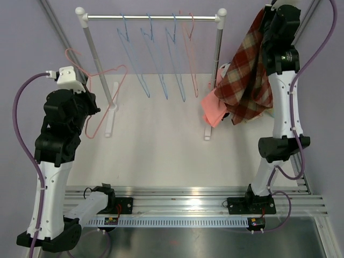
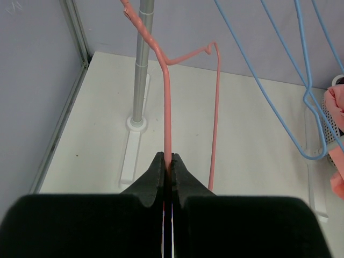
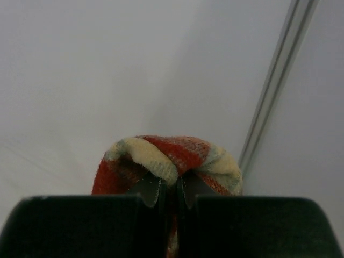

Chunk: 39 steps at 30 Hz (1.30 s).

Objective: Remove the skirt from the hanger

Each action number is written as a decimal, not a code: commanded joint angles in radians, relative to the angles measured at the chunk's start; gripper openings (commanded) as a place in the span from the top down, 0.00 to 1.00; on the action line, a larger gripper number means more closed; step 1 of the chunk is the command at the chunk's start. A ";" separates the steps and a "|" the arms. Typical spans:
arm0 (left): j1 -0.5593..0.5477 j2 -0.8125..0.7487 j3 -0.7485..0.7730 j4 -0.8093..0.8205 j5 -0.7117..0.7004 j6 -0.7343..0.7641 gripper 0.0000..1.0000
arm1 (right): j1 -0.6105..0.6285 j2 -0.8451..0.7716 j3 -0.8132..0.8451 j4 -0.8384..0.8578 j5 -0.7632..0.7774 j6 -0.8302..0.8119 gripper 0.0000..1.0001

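The red, cream and grey plaid skirt (image 1: pixel 246 75) hangs from my right gripper (image 1: pixel 270 12), held high at the far right beside the rack. In the right wrist view the gripper (image 3: pixel 170 185) is shut on a fold of the skirt (image 3: pixel 172 153). My left gripper (image 1: pixel 90 103) is shut on a bare pink wire hanger (image 1: pixel 102 75), held off the rack at the left. In the left wrist view the gripper (image 2: pixel 169 163) pinches the hanger's wire (image 2: pixel 167 102). The skirt and the pink hanger are apart.
A clothes rack (image 1: pixel 150 18) stands at the back with several blue hangers (image 1: pixel 156 64) and one pink hanger (image 1: pixel 189 48) on its rail. A pink cloth (image 1: pixel 214 110) lies in a white basket (image 2: pixel 332 110) at the right, under the skirt.
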 commanded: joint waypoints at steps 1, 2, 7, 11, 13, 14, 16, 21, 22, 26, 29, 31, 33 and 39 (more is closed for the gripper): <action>-0.002 0.001 -0.013 0.076 0.033 -0.014 1.00 | -0.092 0.096 -0.022 0.103 -0.184 0.208 1.00; -0.002 0.004 -0.013 0.079 0.035 -0.017 1.00 | -0.115 0.144 -0.034 0.121 -0.221 0.236 1.00; -0.003 0.041 0.012 0.081 0.012 -0.008 1.00 | -0.118 0.277 -0.091 0.086 -0.366 0.362 1.00; -0.003 0.110 0.096 0.076 0.009 -0.004 1.00 | -0.118 0.228 -0.309 0.052 -0.343 0.518 0.14; -0.003 0.145 0.174 0.060 0.007 0.000 1.00 | -0.118 0.111 -0.535 0.093 -0.326 0.552 0.01; -0.005 0.179 0.197 0.056 0.007 0.001 1.00 | -0.118 0.063 -0.621 0.159 -0.328 0.578 0.00; -0.005 0.210 0.249 0.058 0.006 0.006 1.00 | -0.118 -0.083 -0.851 0.215 -0.338 0.606 0.01; -0.006 0.341 0.418 0.070 -0.006 0.026 1.00 | -0.077 -0.336 -1.233 0.281 -0.381 0.653 0.00; -0.006 0.365 0.444 0.076 0.000 0.035 1.00 | -0.058 -0.410 -1.281 0.288 -0.422 0.658 0.01; -0.008 0.483 0.549 0.096 0.024 0.050 1.00 | -0.037 -0.574 -1.505 0.339 -0.485 0.698 0.01; -0.010 0.578 0.648 0.092 0.029 0.059 1.00 | -0.034 -0.662 -1.631 0.361 -0.522 0.709 0.01; -0.020 0.613 0.675 0.121 0.034 0.091 1.00 | -0.032 -0.697 -1.674 0.359 -0.545 0.698 0.01; -0.026 0.661 0.696 0.139 0.040 0.104 1.00 | -0.034 -0.711 -1.682 0.335 -0.548 0.678 0.01; -0.033 0.768 0.806 0.129 0.064 0.073 1.00 | -0.034 -0.754 -1.699 0.341 -0.588 0.675 0.01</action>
